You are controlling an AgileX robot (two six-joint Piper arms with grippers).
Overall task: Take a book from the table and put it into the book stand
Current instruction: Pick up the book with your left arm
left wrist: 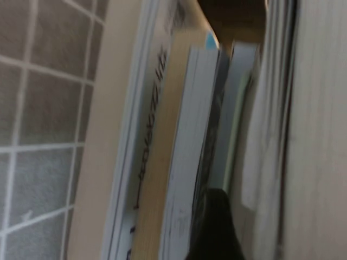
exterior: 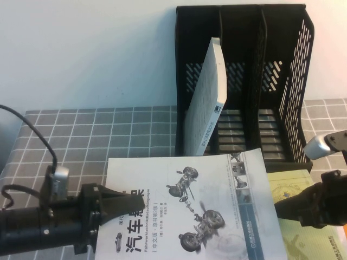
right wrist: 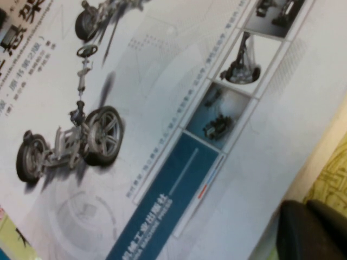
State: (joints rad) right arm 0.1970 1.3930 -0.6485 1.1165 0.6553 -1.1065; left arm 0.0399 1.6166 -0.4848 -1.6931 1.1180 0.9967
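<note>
Both end effectors (left (exterior: 127, 205), right (exterior: 282, 208)) flanking whitish book (exterior: 192, 208)

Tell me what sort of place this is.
Probably a robot test bench staged as a desk: a grid-checked cloth table, a black book stand against a blank wall, and the car-suspension book with the left claw and right claw at its edges.

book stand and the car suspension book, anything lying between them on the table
In the high view nothing lies between: the book has its far edge reaching the book stand base. Left gripper is on it; right gripper is beside it.
</note>
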